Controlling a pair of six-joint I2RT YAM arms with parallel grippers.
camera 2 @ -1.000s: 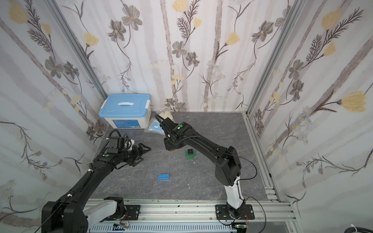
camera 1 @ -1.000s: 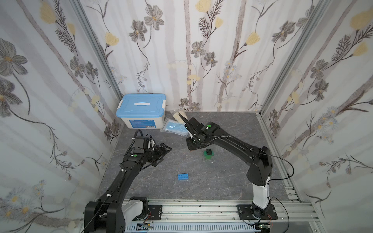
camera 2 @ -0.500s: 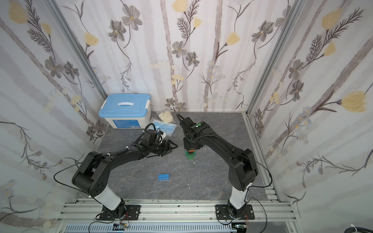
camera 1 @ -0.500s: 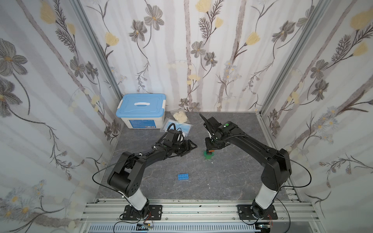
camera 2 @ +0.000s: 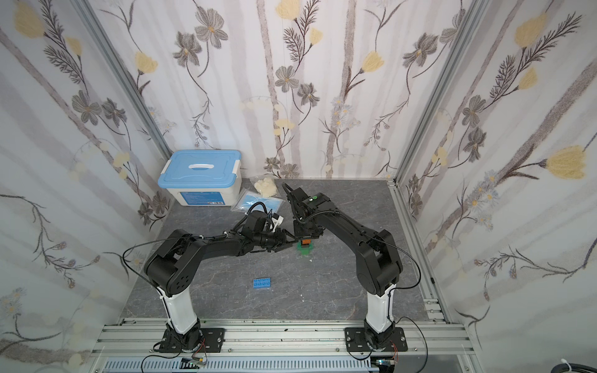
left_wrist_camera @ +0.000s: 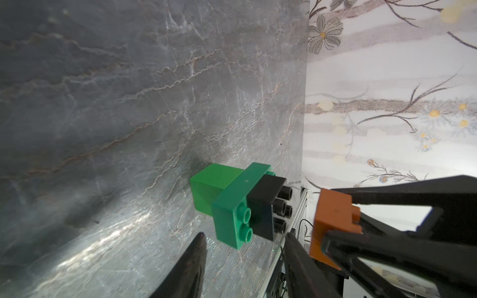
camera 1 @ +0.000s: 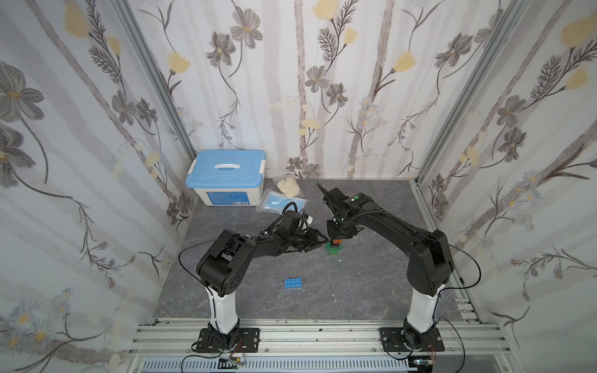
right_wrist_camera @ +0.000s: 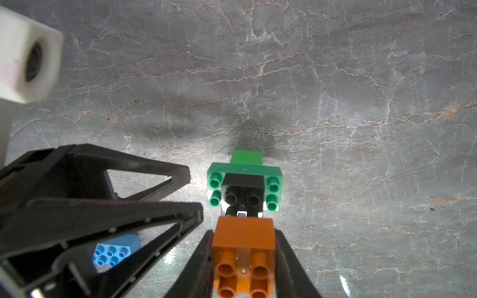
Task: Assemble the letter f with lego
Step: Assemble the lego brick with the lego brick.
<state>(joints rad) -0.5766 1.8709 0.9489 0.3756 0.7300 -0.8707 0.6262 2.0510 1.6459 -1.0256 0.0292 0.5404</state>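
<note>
Grey worktop [camera 1: 355, 290] under both claws; white box [camera 1: 226, 181] with blue lid far behind the left claw [right_wrist_camera: 194, 191]; left claw spread apart, gripping nothing, just beside the green bricks [right_wrist_camera: 245, 169]; right claw [right_wrist_camera: 243, 236] clamped on the orange brick [left_wrist_camera: 333, 219], straight over the green bricks; blue brick [camera 1: 293, 283] flat, well away from both claws; black brick [right_wrist_camera: 244, 185] stuck on the green bricks, just under the right claw; orange brick close above it, not touching.

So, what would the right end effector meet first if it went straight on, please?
Most likely the black brick atop the green bricks; the orange brick it holds would touch first, though depth is unclear.
</note>
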